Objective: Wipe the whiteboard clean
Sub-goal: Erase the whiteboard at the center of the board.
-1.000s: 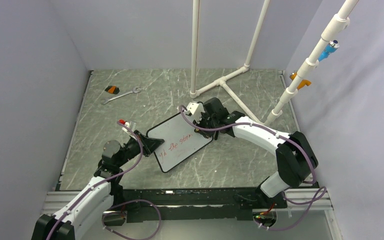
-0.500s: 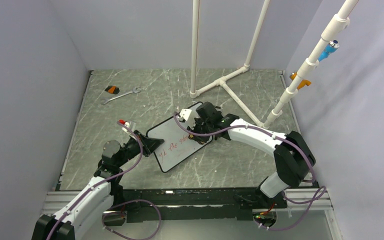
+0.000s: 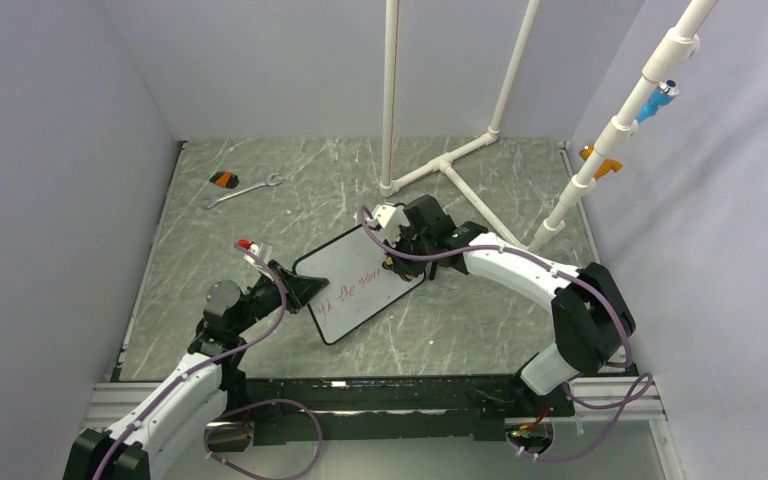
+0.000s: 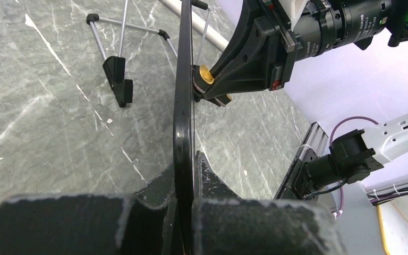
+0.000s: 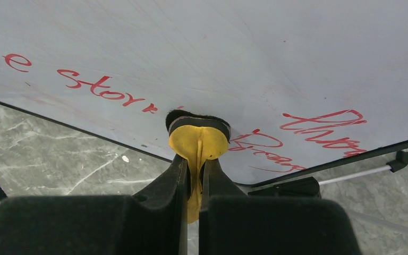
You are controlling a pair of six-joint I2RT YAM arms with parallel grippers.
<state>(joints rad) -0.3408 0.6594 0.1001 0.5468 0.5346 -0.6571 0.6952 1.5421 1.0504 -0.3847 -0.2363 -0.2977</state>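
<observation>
The whiteboard (image 3: 355, 295) stands tilted near the middle of the table (image 3: 460, 325), with red writing across its face. The left gripper (image 3: 300, 290) has its fingers pinched on the black frame at the board's left edge. The right gripper (image 3: 397, 256) has its fingers clamped on a yellow eraser pad (image 5: 198, 141). The pad's dark face presses against the written surface.

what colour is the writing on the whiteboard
Red writing on the whiteboard; clearest in the right wrist view.
</observation>
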